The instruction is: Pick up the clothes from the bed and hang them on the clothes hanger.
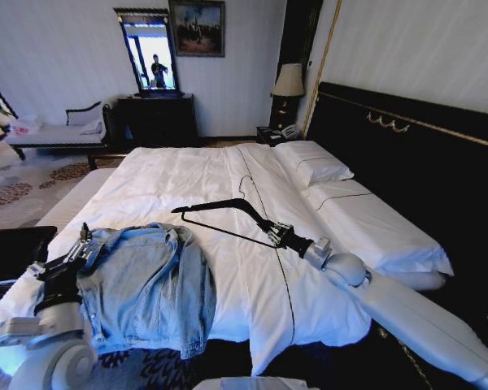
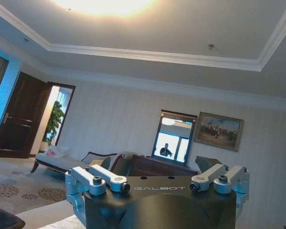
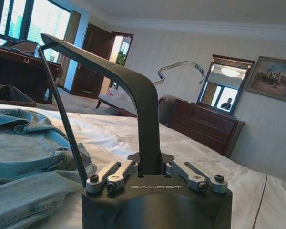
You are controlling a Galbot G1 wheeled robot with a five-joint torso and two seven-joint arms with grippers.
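The light blue denim clothes (image 1: pixel 150 284) lie crumpled on the near left corner of the bed (image 1: pixel 187 171), partly hanging over its edge. My left gripper (image 1: pixel 84 240) hovers at the jacket's left edge with its fingers (image 2: pixel 109 180) spread open and nothing between them. My right gripper (image 1: pixel 275 234) is shut on one end of the black clothes hanger (image 1: pixel 220 207), held just above the sheet to the right of the jacket. In the right wrist view the clothes hanger (image 3: pixel 133 86) rises from the right gripper (image 3: pixel 150 171), its metal hook (image 3: pixel 181 67) points away, and the clothes (image 3: pixel 24 157) lie beside it.
White pillows (image 1: pixel 313 162) lie against the tall black headboard (image 1: pixel 407 154) on the right. A dark bench (image 1: pixel 12 248) stands left of the bed's corner. Beyond the bed are a dark dresser with mirror (image 1: pixel 156 118), a chaise (image 1: pixel 57 130) and a lamp (image 1: pixel 289 81).
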